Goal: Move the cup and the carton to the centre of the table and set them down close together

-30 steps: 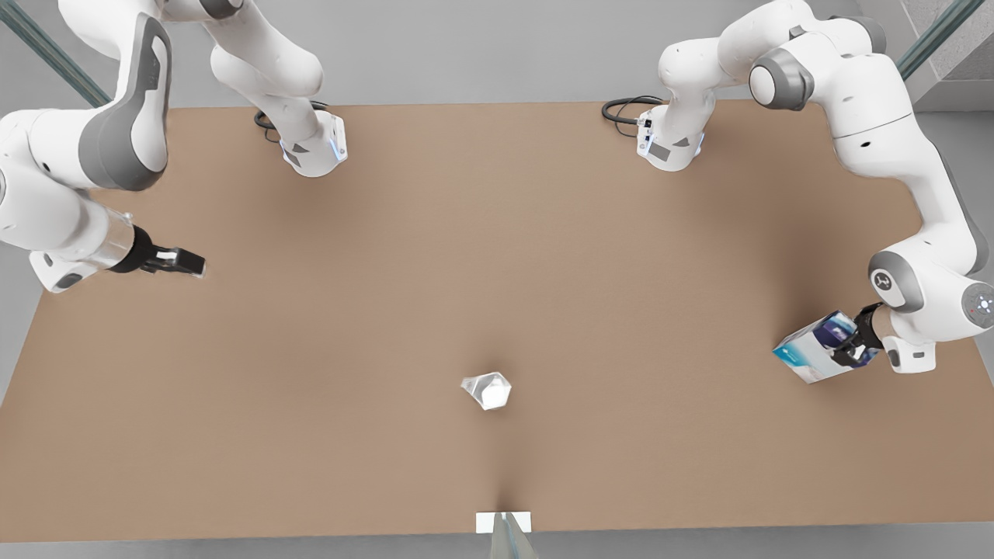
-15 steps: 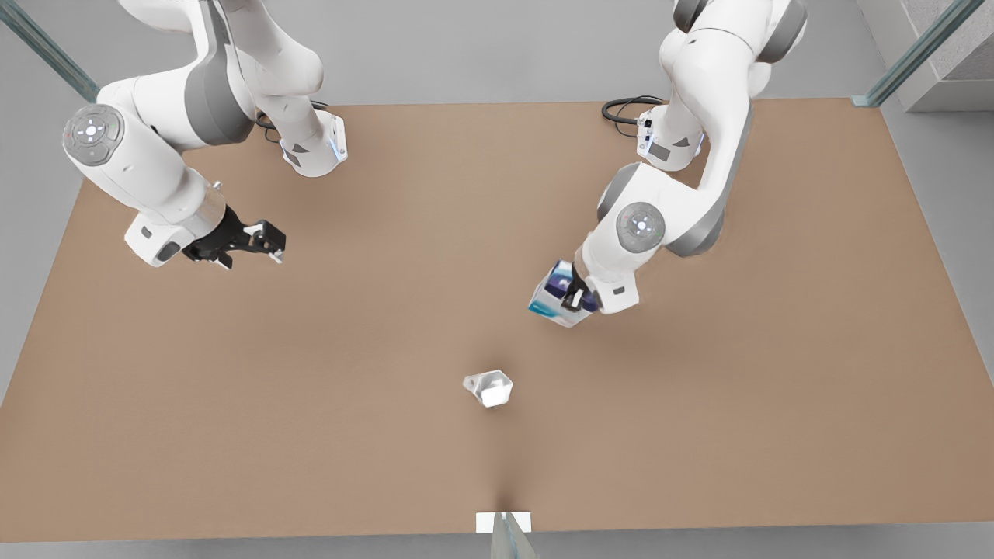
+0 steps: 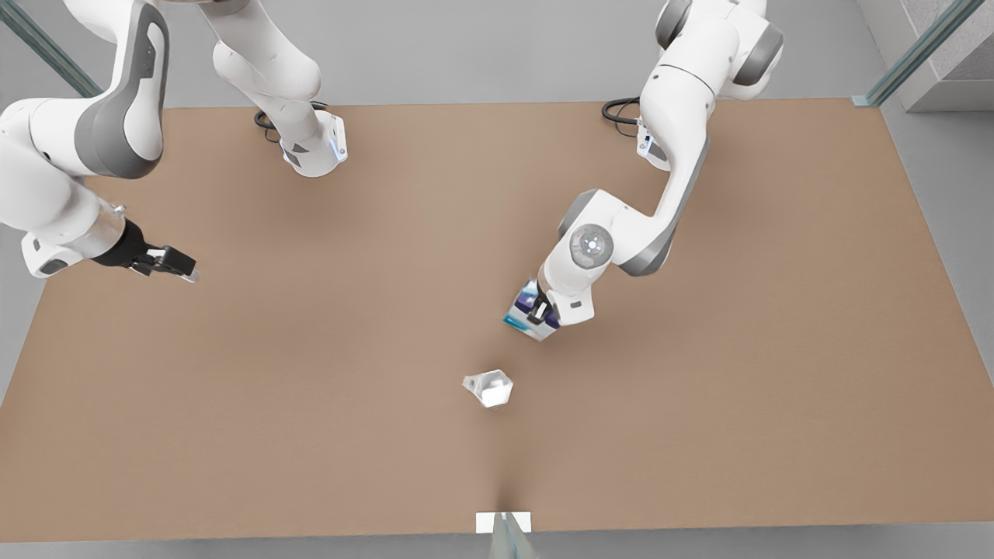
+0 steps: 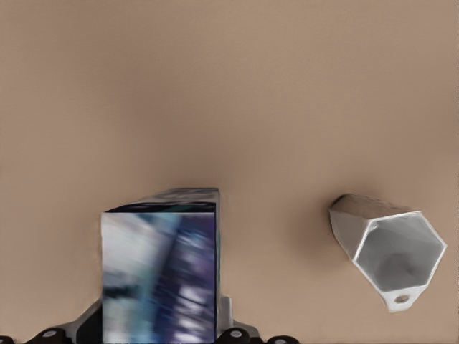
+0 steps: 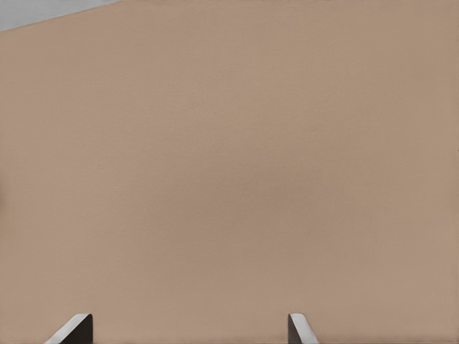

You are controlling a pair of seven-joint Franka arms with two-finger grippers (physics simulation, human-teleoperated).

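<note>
Gripping the carton point(image 3: 528, 314), left fingers point(image 3: 538, 312); right fingers point(image 5: 75, 330) apart over table point(image 3: 311, 388); cup point(image 4: 391, 251) standing upright.

Black cables point(image 3: 621, 109) coiled at the far edge, grey floor point(image 3: 481, 54), metal frame struts point(image 3: 916, 50)

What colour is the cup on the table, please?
Pale grey-silver cup, clearest in the left wrist view.

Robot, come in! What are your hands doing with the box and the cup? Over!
Left gripper shut on the carton, near the cup. Right gripper open, waiting over the table. Nothing between them.
</note>
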